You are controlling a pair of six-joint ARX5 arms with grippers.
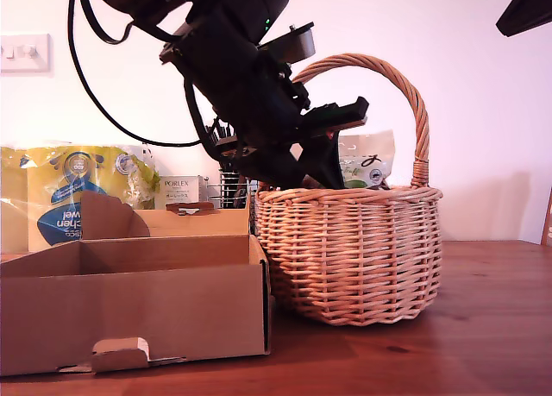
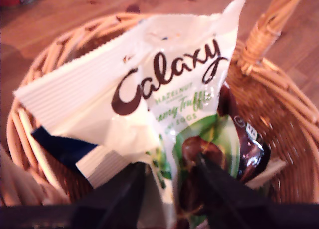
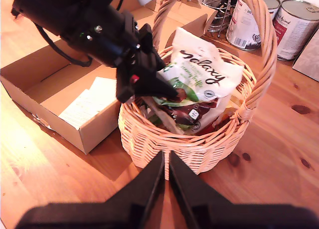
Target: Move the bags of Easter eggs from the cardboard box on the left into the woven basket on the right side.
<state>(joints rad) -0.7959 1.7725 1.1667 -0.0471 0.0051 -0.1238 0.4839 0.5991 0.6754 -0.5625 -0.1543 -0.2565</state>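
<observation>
Galaxy bag (image 2: 164,94) (cream, green) — gripped inside woven basket (image 1: 349,258).

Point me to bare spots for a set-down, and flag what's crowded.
Free: bare floor of the cardboard box, beside its paper sheet; open table on the basket's side away from the box. Crowded: the woven basket, filled with pouches, the Galaxy bag on top, my first gripper inside.

The basket (image 1: 349,249) is tan woven wicker, ribbed and rough, with a twisted handle. The Galaxy bag (image 2: 164,89) is glossy cream plastic with a crimped edge. The box (image 1: 129,301) is matt brown corrugated cardboard. The table (image 3: 279,154) is smooth reddish wood. The tins (image 3: 294,27) are shiny metal.
</observation>
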